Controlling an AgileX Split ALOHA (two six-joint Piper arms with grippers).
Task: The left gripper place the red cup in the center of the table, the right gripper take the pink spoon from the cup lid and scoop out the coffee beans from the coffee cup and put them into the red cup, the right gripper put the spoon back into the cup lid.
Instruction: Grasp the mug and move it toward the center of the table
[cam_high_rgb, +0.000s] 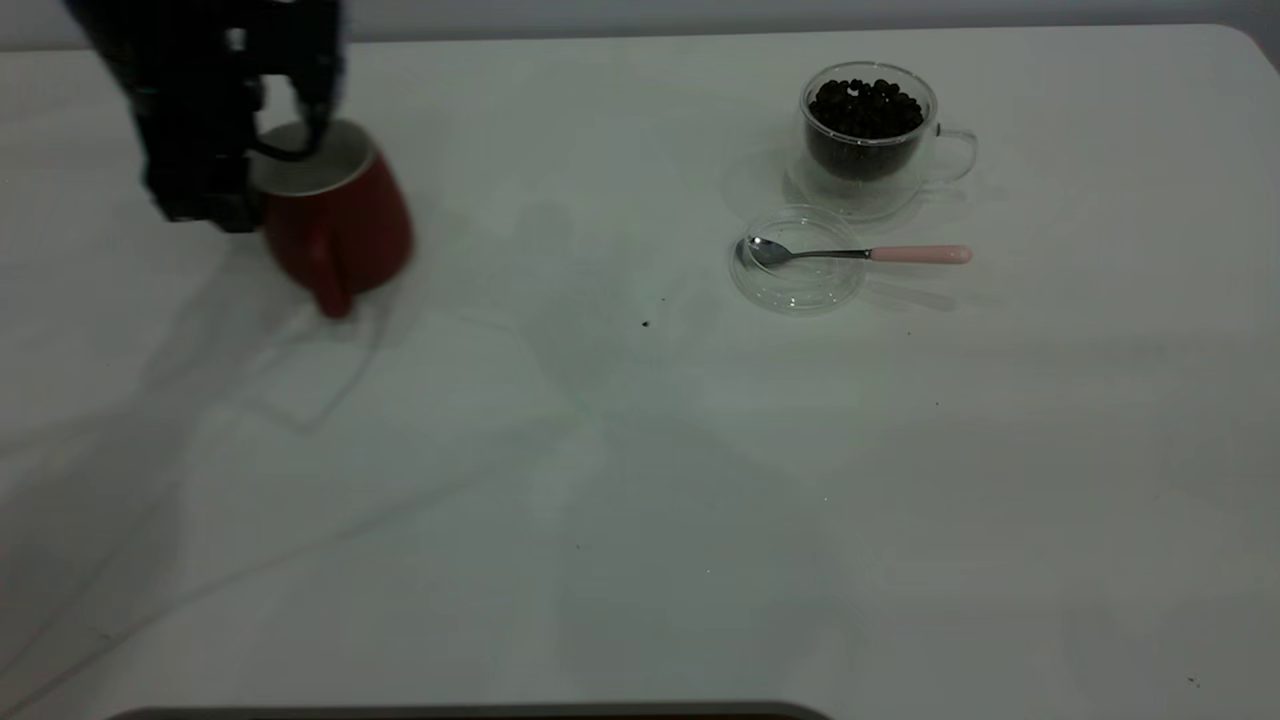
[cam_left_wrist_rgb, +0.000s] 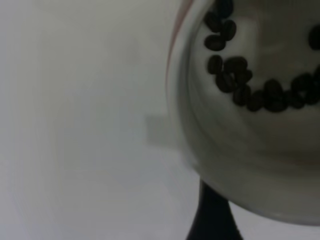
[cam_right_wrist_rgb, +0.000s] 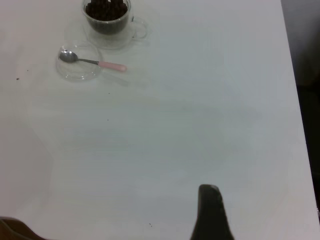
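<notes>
My left gripper (cam_high_rgb: 285, 135) is open at the rim of the red cup (cam_high_rgb: 340, 225) at the far left of the table (cam_high_rgb: 640, 480); the cup is tilted with its handle towards the front. The left wrist view looks into its white inside (cam_left_wrist_rgb: 250, 155), where several dark coffee beans (cam_left_wrist_rgb: 250, 95) lie. The glass coffee cup (cam_high_rgb: 868, 130) full of beans stands at the back right. The pink spoon (cam_high_rgb: 860, 254) rests with its bowl in the clear cup lid (cam_high_rgb: 800, 280) in front of it. My right gripper (cam_right_wrist_rgb: 210, 215) is away from them, out of the exterior view.
The right wrist view shows the coffee cup (cam_right_wrist_rgb: 107, 17), the lid (cam_right_wrist_rgb: 77, 67) and the spoon (cam_right_wrist_rgb: 95, 62) far off, with the table's edge (cam_right_wrist_rgb: 295, 100) to one side. Small dark specks (cam_high_rgb: 645, 323) lie on the tabletop.
</notes>
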